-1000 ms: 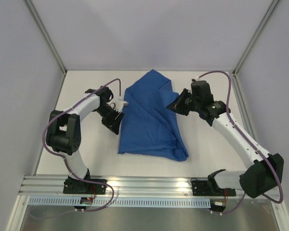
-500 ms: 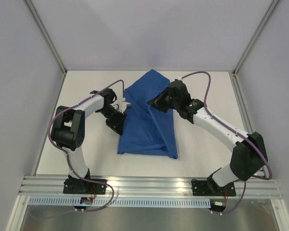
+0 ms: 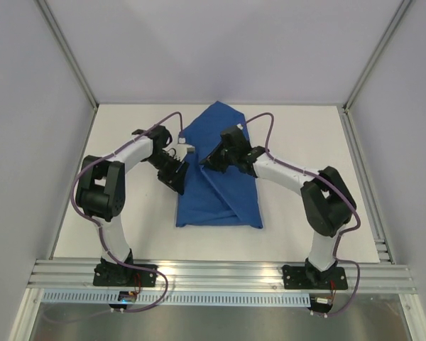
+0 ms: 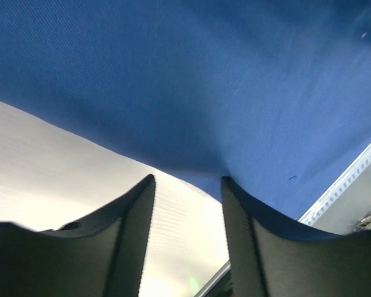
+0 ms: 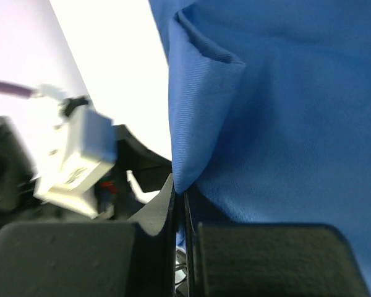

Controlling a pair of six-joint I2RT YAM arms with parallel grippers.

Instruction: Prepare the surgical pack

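the right gripper (image 5: pixel 178 185) is pinching the blue cloth (image 3: pixel 224 202) mid-frame; the left gripper (image 4: pixel 187 180) is sitting spread at its left edge.

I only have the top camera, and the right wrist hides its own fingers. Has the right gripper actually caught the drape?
Observer: Yes. In the right wrist view the right gripper is shut on a folded edge of the blue drape, with the cloth pinched between the fingers.
Operator: And the left one? From above it just sits at the drape's left edge.
Observer: The left gripper is open and holds nothing. The cloth's edge lies right at its fingertips, not between them, and bare table shows in the gap.
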